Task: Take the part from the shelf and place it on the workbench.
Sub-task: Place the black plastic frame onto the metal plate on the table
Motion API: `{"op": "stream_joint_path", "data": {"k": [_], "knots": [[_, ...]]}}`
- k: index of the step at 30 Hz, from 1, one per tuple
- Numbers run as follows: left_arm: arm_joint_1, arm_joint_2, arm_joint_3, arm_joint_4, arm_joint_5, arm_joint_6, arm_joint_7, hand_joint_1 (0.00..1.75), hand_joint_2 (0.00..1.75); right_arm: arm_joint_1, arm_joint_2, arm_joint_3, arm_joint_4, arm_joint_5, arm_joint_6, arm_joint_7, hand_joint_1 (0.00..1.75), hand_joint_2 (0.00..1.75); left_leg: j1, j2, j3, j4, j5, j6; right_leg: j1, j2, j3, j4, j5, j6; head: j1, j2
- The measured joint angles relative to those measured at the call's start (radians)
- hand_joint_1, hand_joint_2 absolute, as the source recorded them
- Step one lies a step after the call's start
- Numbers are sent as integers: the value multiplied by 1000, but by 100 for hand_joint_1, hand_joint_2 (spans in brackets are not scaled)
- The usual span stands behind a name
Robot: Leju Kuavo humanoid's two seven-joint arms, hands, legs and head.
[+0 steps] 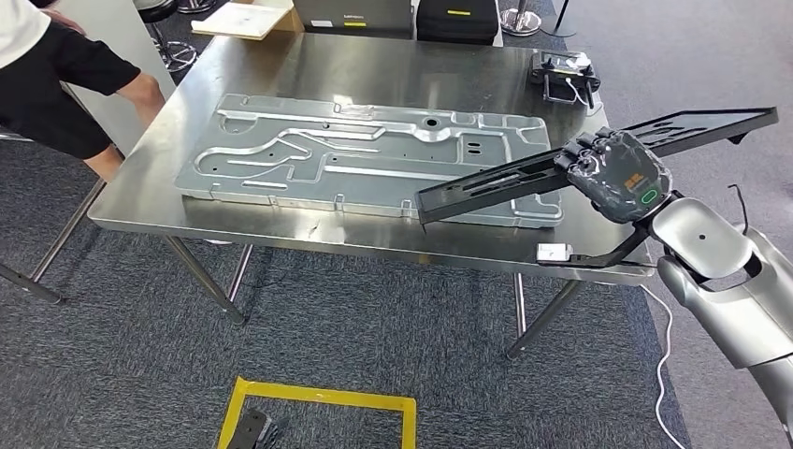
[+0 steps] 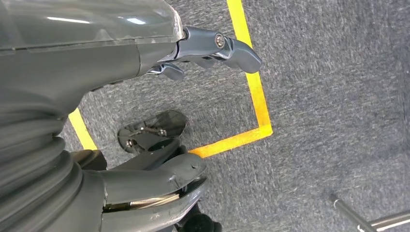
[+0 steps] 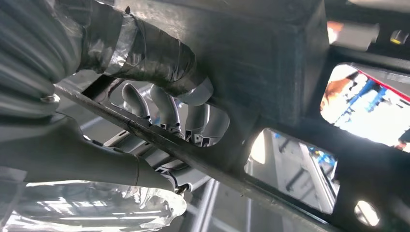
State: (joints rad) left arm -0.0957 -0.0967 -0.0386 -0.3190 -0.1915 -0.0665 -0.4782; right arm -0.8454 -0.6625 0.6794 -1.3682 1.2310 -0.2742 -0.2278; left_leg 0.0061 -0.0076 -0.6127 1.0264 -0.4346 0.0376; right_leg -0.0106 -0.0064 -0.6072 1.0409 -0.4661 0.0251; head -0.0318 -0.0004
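A long flat black part with cut-outs is gripped by my right hand over the right end of the steel workbench. Its left end hangs low above the large grey stamped panel lying on the bench; its right end sticks out past the table's right edge. In the right wrist view my fingers and taped thumb wrap the dark part from both sides. My left hand hangs beside my body over the carpet, holding nothing, fingers apart.
A person stands at the bench's far left corner. A small black device lies on the bench's far right. A yellow taped square marks the grey carpet in front of the bench. Boxes stand behind the table.
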Motion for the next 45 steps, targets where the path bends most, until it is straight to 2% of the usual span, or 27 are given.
{"op": "stream_joint_path", "data": {"k": [2,4,5,6,7,9,11,13,15,16,18,20,21,22,24,26,29,31,33,35,36,37,38,40,41,42,45], "knots": [[-4,-4,-5,-1,-4,-8,1,0,175,-1,1,5,-20,-2,-6,3,175,175,4,0,4,-9,5,9,-3,2,-32,72,-46,9,1,0],[-8,-6,-13,-1,-5,-17,1,0,175,2,3,11,-35,-3,-11,9,175,175,4,0,4,-9,6,12,-4,2,-95,200,-104,16,1,0],[-9,-8,-16,-1,-5,-20,1,0,175,6,5,14,-40,-3,-13,11,175,175,4,0,4,-9,5,12,-5,2,-120,248,-117,19,1,0],[-9,-8,-19,-1,-5,-22,1,0,175,10,7,17,-43,-3,-14,11,175,175,4,0,4,-9,5,12,-7,2,-130,263,-111,21,1,0],[-10,-9,-21,-2,-5,-23,1,0,175,12,8,19,-47,-4,-14,12,175,175,4,-1,5,-8,4,11,-9,2,-119,237,-84,22,1,0],[-10,-11,-22,-2,-5,-24,0,0,175,12,9,19,-55,-4,-15,12,175,175,4,-2,6,-5,1,6,-13,2,-56,103,-14,21,1,0],[-12,-12,-23,-4,-5,-24,0,0,175,11,10,19,-61,-3,-18,13,175,175,1,-3,4,-1,-2,-3,-10,3,-11,4,19,13,1,0],[-13,-12,-24,-4,-4,-24,-1,0,175,13,11,19,-64,-3,-18,13,175,175,0,-3,3,-3,-4,-14,-3,6,-7,-12,16,2,0,0],[-13,-12,-25,-5,-4,-24,-2,0,175,15,11,19,-69,-3,-18,12,175,175,1,-2,1,3,-14,-25,-7,6,-2,-17,14,-12,0,0],[-14,-12,-25,-6,-4,-25,-3,0,175,15,11,19,-71,-3,-18,12,175,175,1,-1,-9,28,-29,-30,-9,6,2,-20,12,-19,0,0],[-13,-12,-27,-7,-3,-26,-5,0,175,16,12,19,-75,-3,-18,12,175,175,3,1,-62,140,-82,-36,-9,5,12,-23,7,-32,0,0],[-11,-12,-29,-7,-2,-27,-5,0,175,21,14,19,-78,-3,-18,12,175,175,4,1,-134,272,-125,-38,-5,4,20,-21,0,-37,0,0],[-9,-12,-31,-7,-1,-27,-5,0,175,24,15,19,-79,-3,-18,11,175,175,4,1,-152,297,-121,-37,-3,5,25,-20,-5,-38,0,0],[-8,-12,-31,-7,-1,-27,-5,0,175,26,15,19,-80,-3,-18,11,175,175,4,1,-151,284,-98,-34,-2,5,32,-19,-11,-37,0,0],[-7,-12,-33,-7,-1,-27,-6,0,175,29,15,19,-83,-3,-18,11,175,175,1,1,-98,155,-16,-22,1,6,52,-19,-26,-35,0,0],[-8,-11,-34,-7,-1,-27,-6,0,175,27,16,19,-85,-3,-18,12,175,175,-5,2,-41,39,24,-10,4,6,65,-21,-39,-27,0,0],[-9,-11,-38,-7,3,-28,-8,0,175,30,16,19,-87,-3,-18,12,175,175,-9,1,-12,-8,12,1,4,7,77,-24,-38,-10,1,0],[-8,-11,-41,-8,8,-28,-10,0,175,32,17,18,-90,-3,-19,11,175,175,-5,0,15,-27,7,12,1,7,71,7,-38,-2,2,0],[-10,-12,-43,-8,12,-28,-11,0,175,30,17,17,-91,-3,-19,12,175,175,-3,-1,42,-38,-4,19,-2,7,15,99,-63,5,4,0],[-8,-13,-46,-8,14,-28,-11,0,175,32,17,17,-91,-3,-19,11,175,175,-2,-2,62,-39,-22,21,-5,7,-74,211,-104,13,4,0],[-6,-14,-47,-8,14,-28,-11,0,175,36,17,18,-91,-3,-19,11,175,175,-2,-3,74,-39,-32,21,-7,7,-107,237,-115,16,4,0],[-4,-14,-47,-8,14,-28,-11,0,175,38,17,18,-91,-3,-19,10,175,175,-2,-3,89,-39,-43,20,-9,6,-125,232,-110,18,4,0],[-2,-14,-47,-8,14,-28,-11,0,175,40,17,18,-91,-3,-19,9,175,175,-2,-4,105,-39,-56,18,-10,6,-125,193,-84,19,4,0],[-1,-15,-47,-8,15,-28,-11,0,175,41,17,18,-90,-3,-19,9,175,175,-2,-4,139,-39,-83,11,-10,5,-100,65,23,17,4,0],[-2,-15,-48,-8,15,-28,-11,0,175,41,17,19,-90,-3,-18,8,175,175,-2,-4,152,-40,-95,5,-7,3,-87,15,66,11,4,0],[-2,-16,-48,-8,15,-28,-11,0,175,41,17,19,-90,-3,-18,8,175,175,-2,-5,162,-45,-106,-1,-2,3,-77,-15,94,3,5,0],[-5,-18,-48,-10,20,-28,-11,0,175,39,14,17,-91,-2,-18,8,175,175,-1,-3,176,-26,-93,-23,5,6,-40,-43,93,-25,5,0]]}}
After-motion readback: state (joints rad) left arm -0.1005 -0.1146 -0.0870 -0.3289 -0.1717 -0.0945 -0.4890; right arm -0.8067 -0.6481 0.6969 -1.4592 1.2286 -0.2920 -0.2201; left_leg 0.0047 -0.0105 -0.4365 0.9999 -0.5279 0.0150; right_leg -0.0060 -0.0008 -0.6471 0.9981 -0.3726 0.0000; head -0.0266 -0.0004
